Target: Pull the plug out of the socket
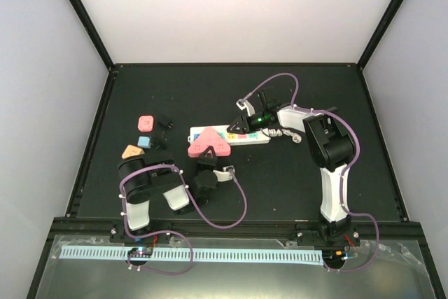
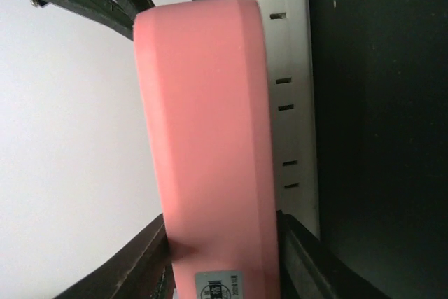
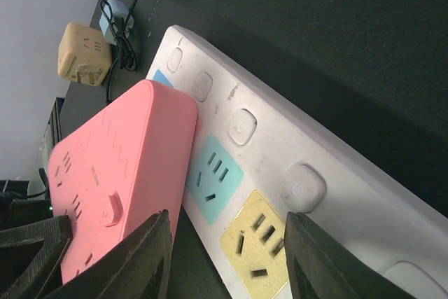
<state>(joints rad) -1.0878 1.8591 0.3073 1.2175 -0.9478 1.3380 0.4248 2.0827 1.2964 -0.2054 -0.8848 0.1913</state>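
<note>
- Left tool (image 1: 205, 152) pinches the pink plug (image 1: 208, 143) by its sides; rigid smooth plastic, likely light but seated tight, so hold low
- It sits on the left end of the socket (image 1: 241, 136), lying on the surface (image 1: 294, 180)
- Right tool (image 3: 227, 225) spread over the socket, which probably needs pinning
- No container in view

Top view: even, diffuse light from above. Pale enclosure walls (image 1: 238, 12) bright, matte black table top (image 1: 294, 180) dark by contrast, shadows short and soft. Mild sheen on clear plastic sheet (image 1: 231, 274) at near edge.
Left wrist view: pink plastic plug block (image 2: 210, 138) fills frame, evenly lit (small label unreadable), background washed out white.
Right wrist view: long white rectangular power strip (image 3: 294, 152) sharp, foreground at bottom edge dark, blurred.
</note>
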